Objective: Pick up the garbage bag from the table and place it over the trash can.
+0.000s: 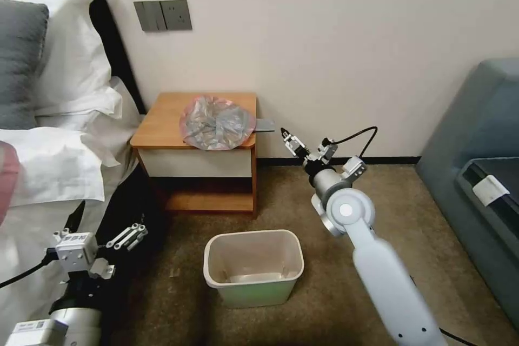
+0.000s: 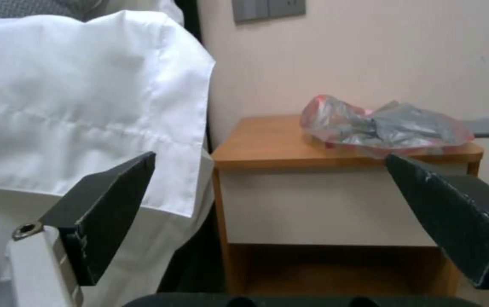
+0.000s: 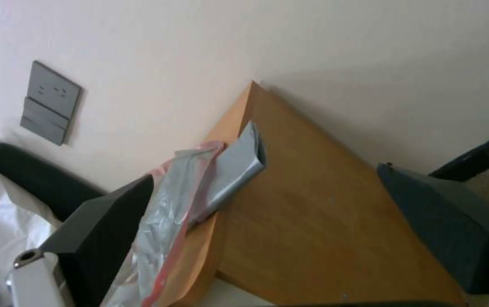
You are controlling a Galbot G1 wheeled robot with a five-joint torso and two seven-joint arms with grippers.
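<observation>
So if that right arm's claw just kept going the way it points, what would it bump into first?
Probably the garbage bag: the right gripper, jaws open, aims at its tail hanging past the table edge. Depth is uncertain.

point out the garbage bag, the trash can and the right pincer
garbage bag (image 1: 217, 122), head view, middle of the crumpled plastic
trash can (image 1: 254, 284), head view, front rim
right pincer (image 1: 286, 135), head view, between its fingertips

The table (image 1: 162, 119) bears the garbage bag (image 1: 216, 121) at its right edge — the trash can (image 1: 253, 266) stands on the carpet (image 1: 335, 292).
</observation>
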